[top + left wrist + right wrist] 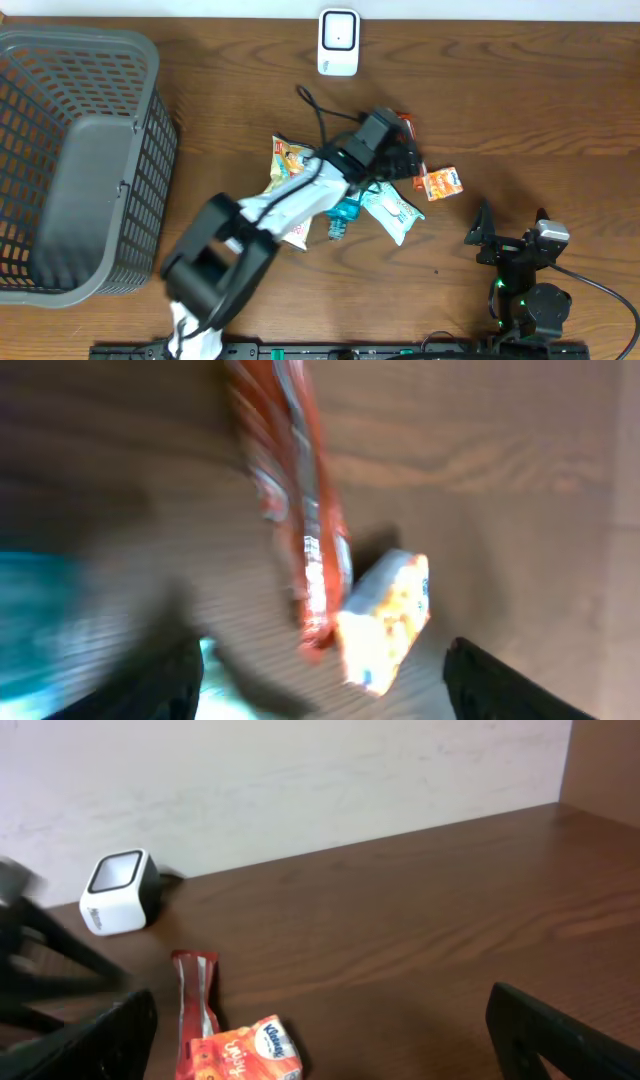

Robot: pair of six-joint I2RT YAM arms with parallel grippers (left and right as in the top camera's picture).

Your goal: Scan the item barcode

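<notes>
The white barcode scanner [338, 42] stands at the table's far edge and also shows in the right wrist view, scanner [118, 890]. A red wrapper [405, 125] and an orange tissue pack [440, 183] lie on the table. My left gripper [404, 153] hovers beside the red wrapper. In its blurred wrist view, my left gripper [320, 700] stands open over the red wrapper [300, 510] and tissue pack [385, 620], holding nothing. My right gripper [510, 228] rests open at the front right. Its wrist view shows the right gripper [325, 1040] facing the wrapper [195, 1000] and tissue pack [245, 1055].
A grey mesh basket [90, 60] fills the left side. Under the left arm lies a pile: a yellow snack bag [288, 158], a teal bottle [345, 215] and a white-green packet [392, 212]. The left arm's black cable [318, 110] runs toward the pile.
</notes>
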